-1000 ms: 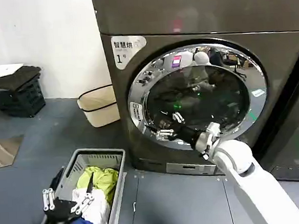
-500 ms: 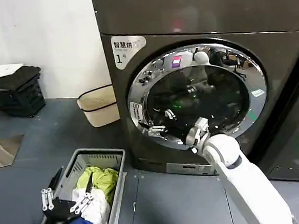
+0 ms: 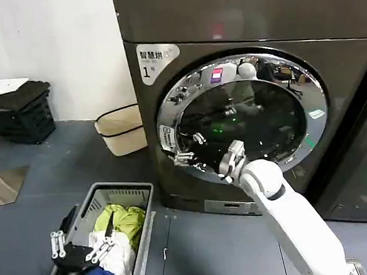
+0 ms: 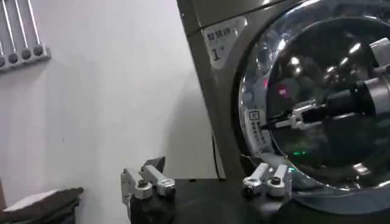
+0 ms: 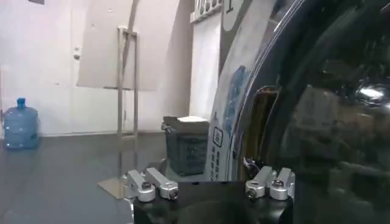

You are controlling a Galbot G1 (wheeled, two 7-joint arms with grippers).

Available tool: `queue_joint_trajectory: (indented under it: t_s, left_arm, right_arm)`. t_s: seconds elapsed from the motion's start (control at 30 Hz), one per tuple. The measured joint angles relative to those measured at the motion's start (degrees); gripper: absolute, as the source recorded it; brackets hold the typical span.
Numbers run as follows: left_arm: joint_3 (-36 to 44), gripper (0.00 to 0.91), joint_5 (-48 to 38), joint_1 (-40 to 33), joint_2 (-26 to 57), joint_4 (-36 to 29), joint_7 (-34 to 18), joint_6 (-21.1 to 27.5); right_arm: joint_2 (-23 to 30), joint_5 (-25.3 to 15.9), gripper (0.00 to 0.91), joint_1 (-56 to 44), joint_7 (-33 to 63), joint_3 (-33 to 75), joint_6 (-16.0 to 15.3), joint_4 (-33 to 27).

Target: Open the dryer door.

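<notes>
Right gripper sits at the left rim of the round chrome-rimmed dryer door; left gripper hangs over the grey plastic laundry basket, front-left of the dark grey-brown front-loading dryer.

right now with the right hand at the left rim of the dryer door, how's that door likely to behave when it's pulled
The dryer door looks rigid: wide chrome rim around dark glass, so it should probably swing as one piece rather than flex. The polished rim may be slippery under the right hand, whose open fingers sit at its left edge. Its size suggests some weight.
</notes>
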Motion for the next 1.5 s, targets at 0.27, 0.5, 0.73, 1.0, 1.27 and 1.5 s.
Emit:
queue_joint_trajectory:
  t_s: [0.27, 0.5, 0.73, 1.0, 1.27, 1.5]
  left_arm:
    - [-0.2, 0.907, 0.0, 0.1, 0.0, 0.0, 0.0, 0.0]
    - [-0.3, 0.907, 0.0, 0.0, 0.0, 0.2, 0.0, 0.0]
    - [-0.8, 0.907, -0.3, -0.2, 0.1, 0.3, 0.0, 0.2]
    - [-1.8, 0.907, -1.9, -0.7, 0.9, 1.1, 0.3, 0.8]
    - [-2.6, 0.907, -4.0, -1.3, 1.9, 1.0, 1.1, 2.3]
    - [-4.1, 0.907, -4.7, -1.9, 2.8, 1.0, 1.3, 2.9]
  right_arm:
    - [-0.1, 0.5, 0.907, 0.8, -3.9, -0.5, 1.8, -1.6]
    - [-1.1, 3.1, 0.907, 1.8, -7.7, -1.3, 3.0, -2.2]
    - [-3.1, 5.8, 0.907, 2.3, -12.6, -2.3, 4.8, -1.6]
    - [-8.2, 10.8, 0.907, 2.8, -18.9, -4.8, 10.9, 0.6]
    - [-13.3, 15.2, 0.907, 3.1, -25.3, -5.7, 14.2, 2.9]
    - [-16.5, 18.7, 0.907, 3.1, -33.2, -5.0, 15.0, 3.4]
